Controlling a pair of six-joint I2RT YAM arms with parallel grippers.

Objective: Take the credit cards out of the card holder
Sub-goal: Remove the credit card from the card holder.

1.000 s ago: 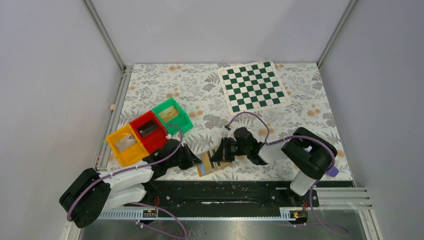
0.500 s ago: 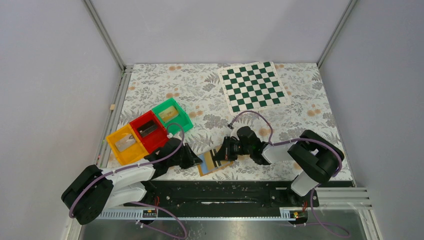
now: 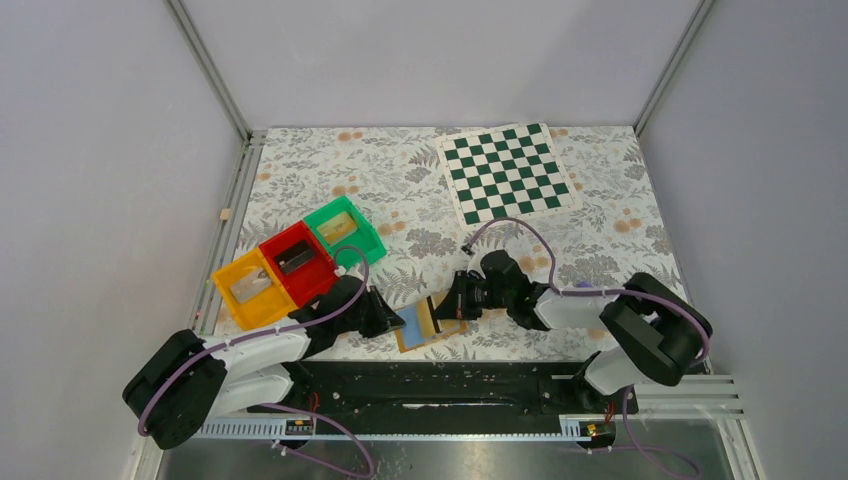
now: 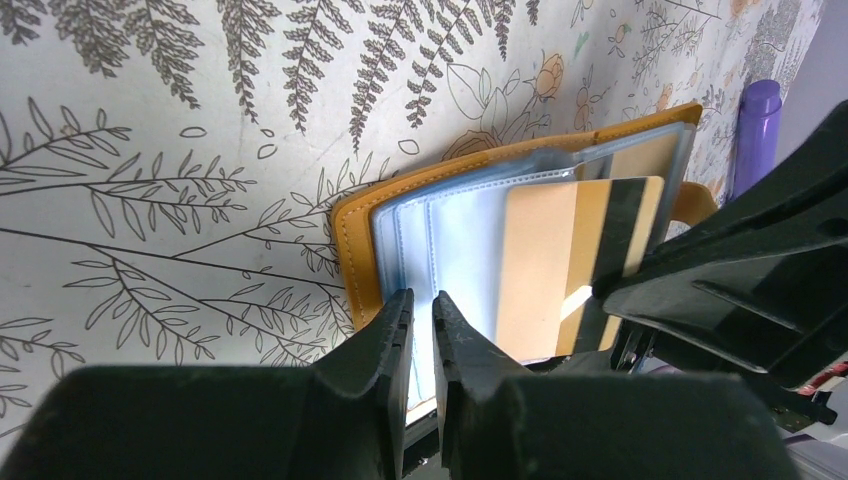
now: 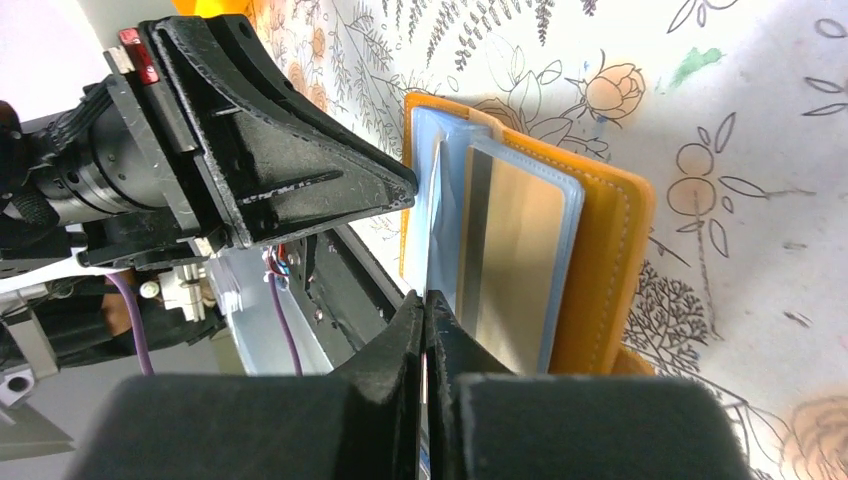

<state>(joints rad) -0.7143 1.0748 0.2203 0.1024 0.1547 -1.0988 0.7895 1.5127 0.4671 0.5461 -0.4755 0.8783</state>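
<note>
The card holder (image 3: 412,336) lies open on the floral cloth near the front edge, orange-tan outside, pale-blue sleeves inside; it also shows in the left wrist view (image 4: 355,240) and the right wrist view (image 5: 610,260). My left gripper (image 3: 397,322) (image 4: 420,300) is nearly shut, its tips resting on the holder's left sleeve. My right gripper (image 3: 452,306) (image 5: 425,300) is shut on a gold credit card with a black stripe (image 4: 560,260), seen edge-on in the right wrist view (image 5: 434,220), partly out of its sleeve. Another gold card (image 5: 520,260) sits in the right-hand sleeve.
An orange bin (image 3: 250,288), a red bin (image 3: 297,262) and a green bin (image 3: 343,230) stand in a row at the left. A green-and-white chessboard (image 3: 505,172) lies at the back right. A purple cylinder (image 4: 757,130) lies behind the right arm.
My right gripper has shifted a little to the right with the card, and its arm's elbow has swung out to the right. The left gripper has stayed on the holder.
</note>
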